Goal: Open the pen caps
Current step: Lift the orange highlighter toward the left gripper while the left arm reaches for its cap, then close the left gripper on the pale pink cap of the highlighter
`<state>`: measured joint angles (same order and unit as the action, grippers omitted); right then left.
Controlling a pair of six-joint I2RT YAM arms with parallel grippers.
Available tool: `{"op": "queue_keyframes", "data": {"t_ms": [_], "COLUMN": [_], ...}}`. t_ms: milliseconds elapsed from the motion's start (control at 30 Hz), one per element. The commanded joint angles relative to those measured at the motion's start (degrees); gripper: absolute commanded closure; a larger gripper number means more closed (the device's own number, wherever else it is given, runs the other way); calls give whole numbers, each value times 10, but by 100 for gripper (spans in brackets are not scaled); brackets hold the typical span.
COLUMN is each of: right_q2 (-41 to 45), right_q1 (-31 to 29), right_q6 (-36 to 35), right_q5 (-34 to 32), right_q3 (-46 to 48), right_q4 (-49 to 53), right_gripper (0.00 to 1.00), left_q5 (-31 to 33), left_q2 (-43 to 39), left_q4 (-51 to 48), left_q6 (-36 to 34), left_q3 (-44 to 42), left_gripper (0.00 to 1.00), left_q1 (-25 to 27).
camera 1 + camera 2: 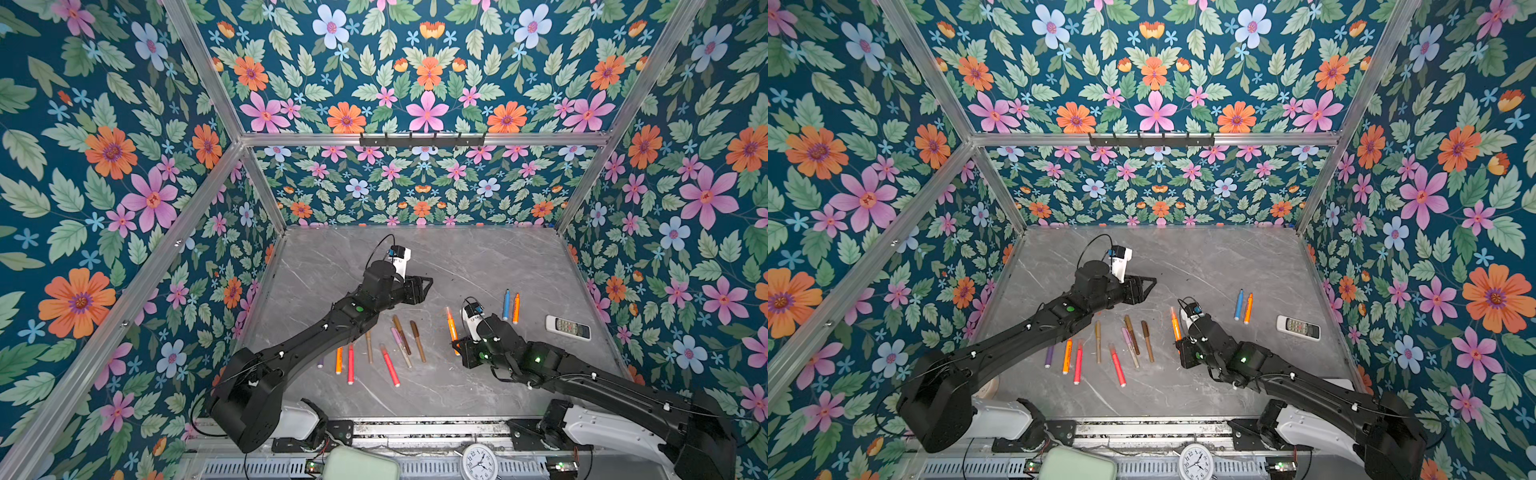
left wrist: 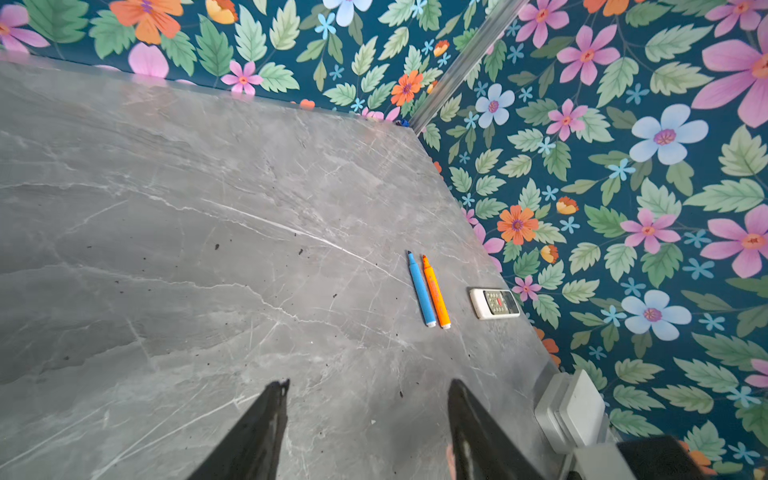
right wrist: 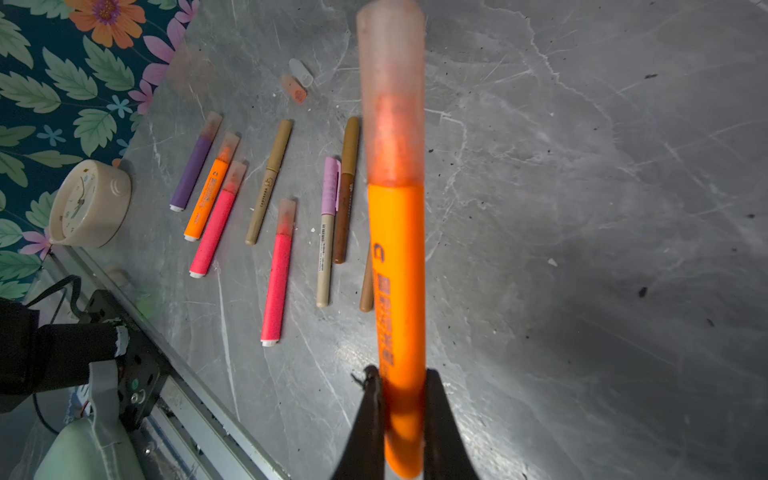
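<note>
My right gripper (image 3: 401,378) is shut on the lower barrel of an orange pen (image 3: 397,249), whose translucent pen cap (image 3: 390,91) is still on. In both top views that orange pen (image 1: 451,328) points away from the front edge, held above the table. My left gripper (image 2: 368,384) hangs open over bare table with nothing between its fingers, left of and beyond the held pen (image 1: 1175,326). Several capped pens (image 1: 386,349) lie in a row near the front. Two loose pen caps (image 3: 297,81) lie beyond that row.
A blue pen (image 2: 422,291) and an orange pen (image 2: 436,293), both uncapped, lie side by side at the far right, next to a white remote control (image 1: 568,328). A cream clock (image 3: 89,203) stands at the table's front left corner. Flowered walls enclose the grey table (image 1: 478,257).
</note>
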<state>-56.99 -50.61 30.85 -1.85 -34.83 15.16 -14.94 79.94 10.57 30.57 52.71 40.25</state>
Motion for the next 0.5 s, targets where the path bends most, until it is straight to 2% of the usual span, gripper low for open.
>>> {"op": "queue_keyframes", "data": {"t_ms": [0,100,467], "right_q2": [8,17,49], "right_q1": [7,8,8], "right_q6": [-23,-27,-4], "right_q5": [-4,3,152], "right_q3": [-11,-20,-35], "right_q4": [30,47,41], "right_gripper": [100,100,100], "left_q5": [-16,-23,-75], "left_q2": [6,3,-38], "left_q4": [20,15,0], "left_q6": [-12,-14,5], "left_q3": [-1,-12,-62], "left_gripper": [37,37,37], "left_q1": [10,20,54]}}
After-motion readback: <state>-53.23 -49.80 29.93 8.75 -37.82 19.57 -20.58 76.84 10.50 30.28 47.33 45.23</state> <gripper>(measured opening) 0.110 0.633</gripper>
